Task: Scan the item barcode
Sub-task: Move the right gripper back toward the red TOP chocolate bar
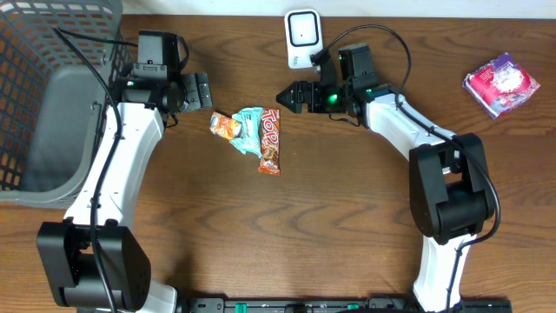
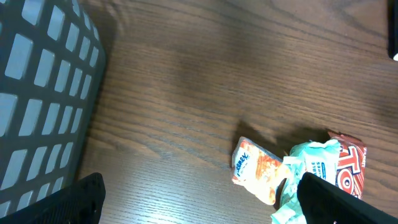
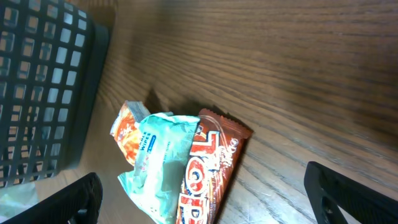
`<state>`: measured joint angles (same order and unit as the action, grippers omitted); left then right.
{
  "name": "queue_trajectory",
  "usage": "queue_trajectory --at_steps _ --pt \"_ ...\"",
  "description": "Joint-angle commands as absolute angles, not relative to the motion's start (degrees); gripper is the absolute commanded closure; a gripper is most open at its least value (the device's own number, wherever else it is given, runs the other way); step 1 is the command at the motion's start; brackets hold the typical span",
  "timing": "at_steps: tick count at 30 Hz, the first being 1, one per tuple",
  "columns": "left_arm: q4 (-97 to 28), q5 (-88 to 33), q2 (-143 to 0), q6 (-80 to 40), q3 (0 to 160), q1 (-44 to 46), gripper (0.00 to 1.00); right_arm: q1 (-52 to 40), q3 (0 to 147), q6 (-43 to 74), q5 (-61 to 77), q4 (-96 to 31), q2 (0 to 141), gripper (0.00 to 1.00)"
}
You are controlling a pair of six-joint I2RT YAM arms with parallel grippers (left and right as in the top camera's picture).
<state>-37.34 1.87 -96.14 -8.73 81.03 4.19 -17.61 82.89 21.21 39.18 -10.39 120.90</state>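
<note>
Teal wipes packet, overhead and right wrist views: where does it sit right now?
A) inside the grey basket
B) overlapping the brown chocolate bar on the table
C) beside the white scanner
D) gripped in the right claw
B: the teal wipes packet lies on the table, its edge overlapping the brown chocolate bar, with the orange packet at its other side.

I record one grey lattice-walled basket (image 1: 35,61), standing upright on the dark wooden table (image 1: 347,217), at the table's far left corner, partly out of frame.
</note>
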Motion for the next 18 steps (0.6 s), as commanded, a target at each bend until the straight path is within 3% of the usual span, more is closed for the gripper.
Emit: queue_trajectory --at_steps 1,18 --pt "-37.5 2.4 -96.6 -8.2 80.9 3.9 0.02 -18.8 83.6 20.1 40.0 -10.0 119.5 0.02" --pt "-37.5 2.4 -96.6 -8.2 80.9 3.9 0.02 -22.3 83.6 22.3 32.8 -9.7 119.5 0.05"
